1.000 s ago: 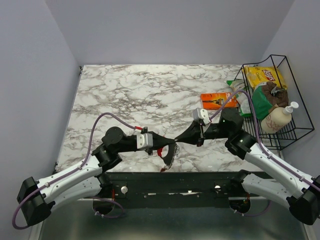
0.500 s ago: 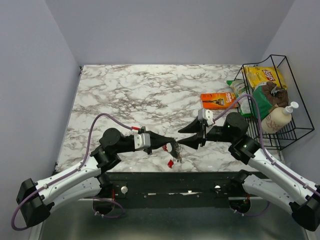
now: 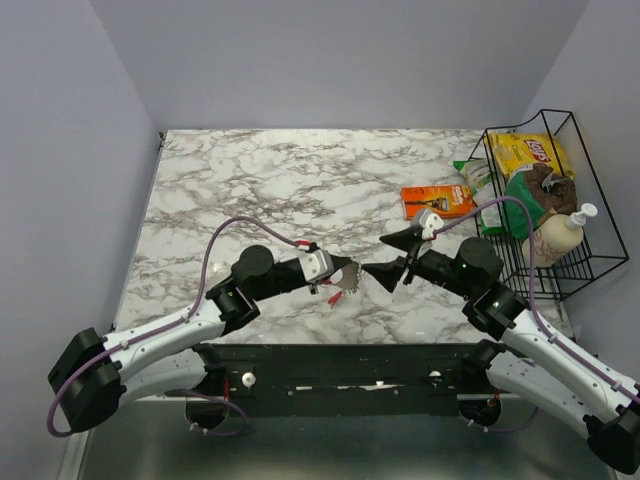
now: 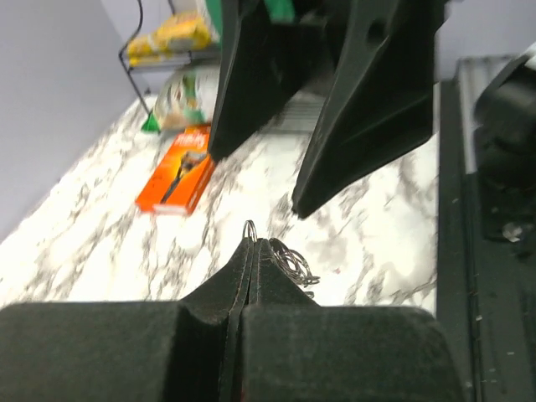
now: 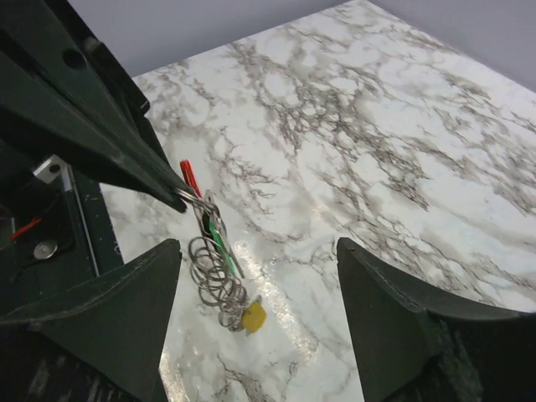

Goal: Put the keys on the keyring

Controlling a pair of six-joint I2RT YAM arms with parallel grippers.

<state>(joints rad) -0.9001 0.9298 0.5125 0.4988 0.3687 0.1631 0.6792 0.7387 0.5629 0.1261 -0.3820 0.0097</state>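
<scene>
My left gripper (image 3: 350,277) is shut on the keyring (image 5: 191,201), a thin metal loop pinched at its fingertips (image 4: 254,244). From the loop hangs a short chain of rings (image 5: 216,280) with the keys: a red head (image 5: 189,176), a green one (image 5: 219,239) and a yellow one (image 5: 254,316), all dangling well above the marble. My right gripper (image 3: 387,258) faces the left one, open, its fingertips just short of the hanging bunch without touching it. In the left wrist view the keyring (image 4: 249,228) pokes out above the shut jaws, with the rings (image 4: 293,261) to their right.
An orange flat packet (image 3: 437,200) lies on the marble table (image 3: 250,190) behind the right arm. A black wire basket (image 3: 560,215) with snack bags and a lotion bottle stands at the right edge. The table's black front rail (image 3: 340,355) runs just below the grippers.
The right gripper, shut against the left fingertips a second ago, has opened and drawn back slightly. The left gripper has moved a little forward and down, still holding the keyring with its keys.
</scene>
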